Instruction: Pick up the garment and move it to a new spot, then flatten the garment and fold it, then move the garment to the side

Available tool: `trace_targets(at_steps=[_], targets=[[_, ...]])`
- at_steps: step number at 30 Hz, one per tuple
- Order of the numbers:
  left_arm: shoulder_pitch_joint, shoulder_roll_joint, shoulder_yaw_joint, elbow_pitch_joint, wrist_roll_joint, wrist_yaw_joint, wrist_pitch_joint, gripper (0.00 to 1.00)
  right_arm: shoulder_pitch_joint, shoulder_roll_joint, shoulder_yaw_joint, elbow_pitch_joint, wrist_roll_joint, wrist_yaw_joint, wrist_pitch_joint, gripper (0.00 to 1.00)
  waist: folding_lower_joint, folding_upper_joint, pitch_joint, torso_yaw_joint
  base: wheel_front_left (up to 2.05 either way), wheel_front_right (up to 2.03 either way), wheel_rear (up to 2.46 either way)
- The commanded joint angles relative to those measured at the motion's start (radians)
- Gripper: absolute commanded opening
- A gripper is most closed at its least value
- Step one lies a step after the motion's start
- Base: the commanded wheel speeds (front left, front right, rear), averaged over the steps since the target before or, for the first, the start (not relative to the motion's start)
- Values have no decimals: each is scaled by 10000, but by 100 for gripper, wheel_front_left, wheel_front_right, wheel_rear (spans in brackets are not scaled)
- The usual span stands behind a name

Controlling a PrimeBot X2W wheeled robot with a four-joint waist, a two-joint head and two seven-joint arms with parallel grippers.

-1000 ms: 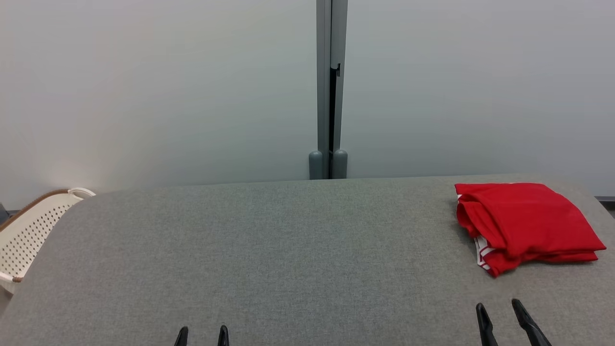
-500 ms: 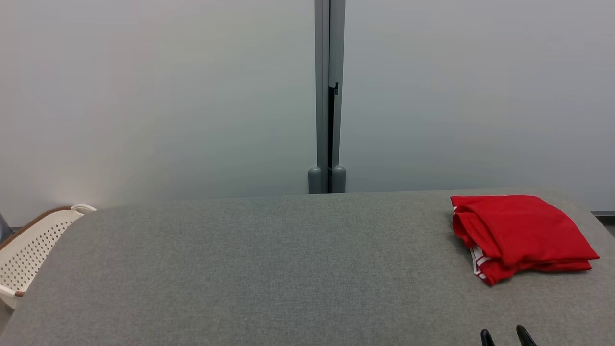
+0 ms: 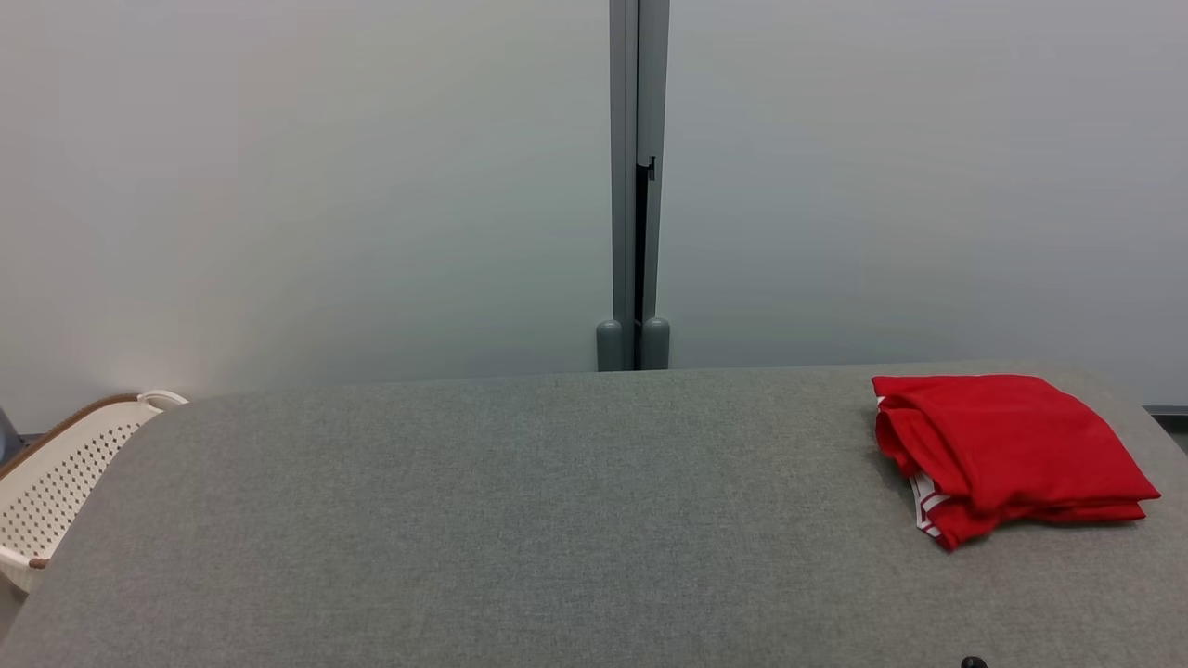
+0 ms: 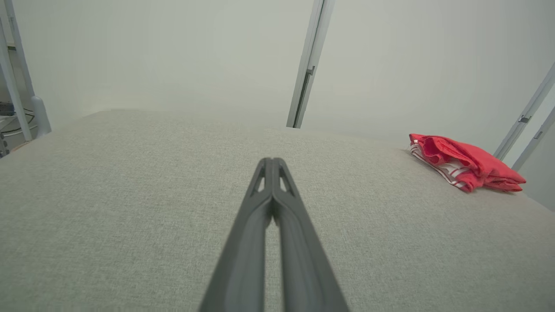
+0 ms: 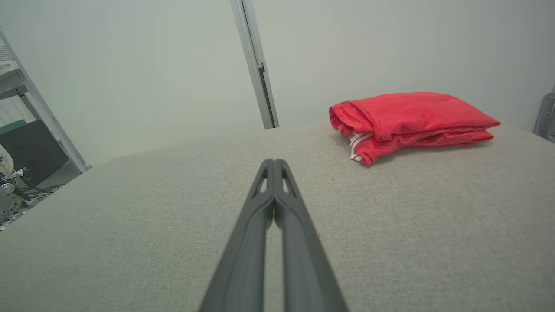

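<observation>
A folded red garment [image 3: 1007, 450] with white stripes at its edge lies at the far right of the grey table [image 3: 520, 520]. It also appears in the left wrist view as the garment [image 4: 466, 164] and in the right wrist view as the garment [image 5: 407, 119]. My left gripper [image 4: 272, 162] is shut and empty, hovering over bare table well to the garment's left. My right gripper [image 5: 274, 164] is shut and empty too, short of the garment's near left corner. Just a dark tip of the right gripper [image 3: 973, 662] peeks over the head view's bottom edge.
A white perforated basket [image 3: 56, 478] with a brown rim stands off the table's left end. A grey partition post [image 3: 638, 186] rises behind the table against pale wall panels. Shelving and cables [image 5: 17, 173] sit far left in the right wrist view.
Both grippers went from open to shut and drew back toward the bottom of the head view; the left one left that view. The camera tilted up slightly. The garment stayed put.
</observation>
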Motion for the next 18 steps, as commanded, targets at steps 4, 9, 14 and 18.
trace_targets(at_steps=[4,9,14,18], targets=[[-539,88,175,25,-1082,-88,184,0,-456,-10,-85,-12,977,0,199,0,0,0,61,-4,0,0,0],[-901,145,297,249,-2084,-188,363,0,-723,-4,-146,121,1884,0,409,0,0,0,134,-8,0,0,0],[-1240,193,418,453,-3020,-279,535,0,-970,4,-205,241,2732,0,611,0,0,0,207,-13,0,0,0],[-1492,227,512,599,-3729,-342,672,0,-1154,13,-252,332,3375,0,764,0,0,0,266,-17,0,0,0]])
